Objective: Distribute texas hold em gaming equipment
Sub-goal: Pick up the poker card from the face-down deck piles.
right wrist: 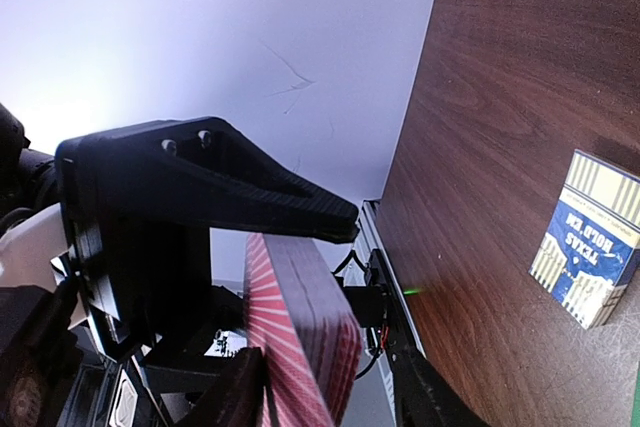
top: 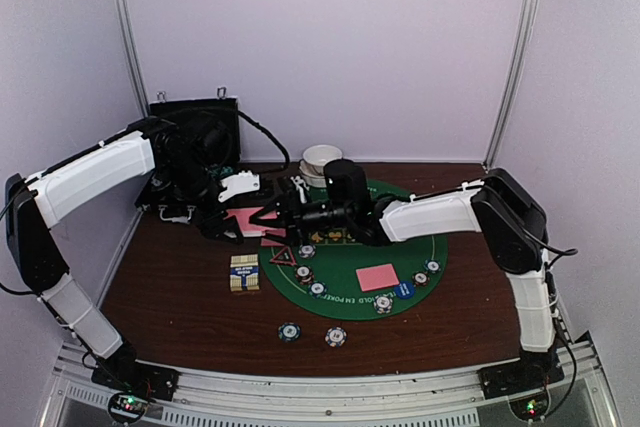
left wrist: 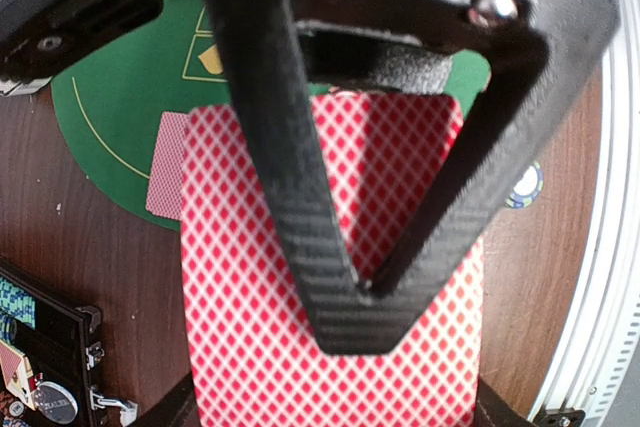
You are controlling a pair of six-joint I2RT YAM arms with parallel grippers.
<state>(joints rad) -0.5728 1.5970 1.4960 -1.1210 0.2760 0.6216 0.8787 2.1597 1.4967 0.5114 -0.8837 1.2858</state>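
The right end effector (left wrist: pixel 365 297) crosses the deck of pink-backed cards (left wrist: pixel 250 277) and hides a wedge of its top card. The deck's near edge runs off the picture. Beyond the fingers, a single card (left wrist: pixel 165 177) lies half behind the deck, and a chip (left wrist: pixel 527 187) beside one finger is partly covered. At the right end effector (right wrist: pixel 300 297) the lower finger is cut off, so whether it touches the deck cannot be told. In the top view, chip markings are too small to read.
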